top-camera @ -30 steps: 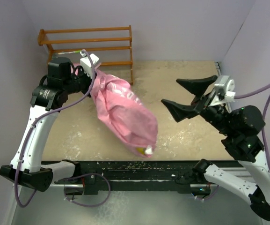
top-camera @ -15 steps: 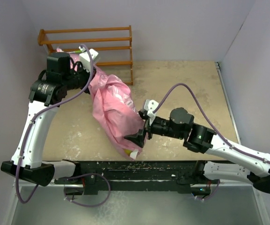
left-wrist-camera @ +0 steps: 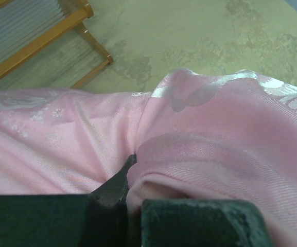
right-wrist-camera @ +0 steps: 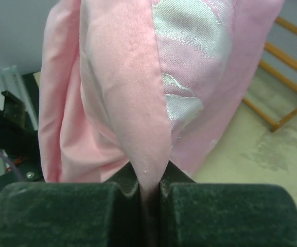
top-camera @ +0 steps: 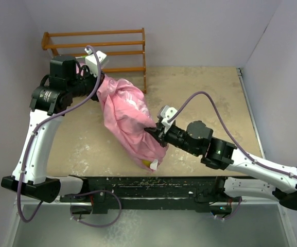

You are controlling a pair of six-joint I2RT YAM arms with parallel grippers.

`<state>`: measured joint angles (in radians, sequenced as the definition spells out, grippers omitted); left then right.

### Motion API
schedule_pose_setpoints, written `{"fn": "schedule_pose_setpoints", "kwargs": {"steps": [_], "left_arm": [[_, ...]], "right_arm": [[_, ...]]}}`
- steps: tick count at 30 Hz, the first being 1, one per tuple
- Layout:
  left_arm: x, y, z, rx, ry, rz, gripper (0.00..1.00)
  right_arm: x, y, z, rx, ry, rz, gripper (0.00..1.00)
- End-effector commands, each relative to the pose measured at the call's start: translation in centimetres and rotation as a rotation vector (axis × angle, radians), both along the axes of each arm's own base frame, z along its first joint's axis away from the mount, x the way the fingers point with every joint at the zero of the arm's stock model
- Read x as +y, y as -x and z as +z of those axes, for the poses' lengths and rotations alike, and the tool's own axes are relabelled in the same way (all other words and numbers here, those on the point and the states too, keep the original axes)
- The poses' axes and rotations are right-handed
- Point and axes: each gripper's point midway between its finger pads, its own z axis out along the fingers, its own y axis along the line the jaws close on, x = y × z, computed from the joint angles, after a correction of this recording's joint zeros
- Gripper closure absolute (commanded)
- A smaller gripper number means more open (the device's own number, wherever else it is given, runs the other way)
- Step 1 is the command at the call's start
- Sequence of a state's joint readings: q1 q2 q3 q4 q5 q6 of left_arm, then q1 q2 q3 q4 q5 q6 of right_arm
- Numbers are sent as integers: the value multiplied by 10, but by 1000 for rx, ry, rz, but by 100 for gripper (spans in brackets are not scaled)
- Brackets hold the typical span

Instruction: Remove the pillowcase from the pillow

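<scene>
The pink pillowcase [top-camera: 126,116] hangs slantwise over the table, bulging with the pillow inside. Only a small yellow and white bit of the pillow [top-camera: 150,164] peeks out at the low end. My left gripper [top-camera: 98,86] is shut on the pillowcase's upper end; the left wrist view shows pink fabric [left-wrist-camera: 205,134] bunched between its fingers [left-wrist-camera: 107,190]. My right gripper [top-camera: 156,135] is shut on a fold of the pillowcase [right-wrist-camera: 133,92] on its right side, low down, with the fold pinched tight between the pads [right-wrist-camera: 176,180].
A wooden rack [top-camera: 102,49] stands at the back left of the table, just behind the left gripper, and also shows as a rack [left-wrist-camera: 40,38] in the left wrist view. The black rail [top-camera: 153,185] runs along the near edge.
My right arm swung in from the right with jaws wide, reached the pillowcase's right side and shut on a fold. The left gripper kept its hold and rose slightly.
</scene>
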<state>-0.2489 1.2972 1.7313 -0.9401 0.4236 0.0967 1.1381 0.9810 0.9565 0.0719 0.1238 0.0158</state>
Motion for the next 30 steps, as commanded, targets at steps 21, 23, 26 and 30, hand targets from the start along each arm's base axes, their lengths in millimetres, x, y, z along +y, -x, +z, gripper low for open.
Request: {"fn": "schedule_pose_setpoints", "kwargs": {"steps": [21, 23, 26, 30], "left_arm": [[-15, 117, 53, -436, -50, -480, 1], [-7, 115, 52, -491, -94, -440, 1], [10, 112, 77, -662, -119, -296, 1], [21, 130, 112, -854, -115, -232, 1]], "right_arm": [[23, -63, 171, 108, -317, -48, 100], [30, -73, 172, 135, -314, -78, 100], [36, -90, 171, 155, -319, -134, 100], [38, -108, 175, 174, -344, -186, 100]]}}
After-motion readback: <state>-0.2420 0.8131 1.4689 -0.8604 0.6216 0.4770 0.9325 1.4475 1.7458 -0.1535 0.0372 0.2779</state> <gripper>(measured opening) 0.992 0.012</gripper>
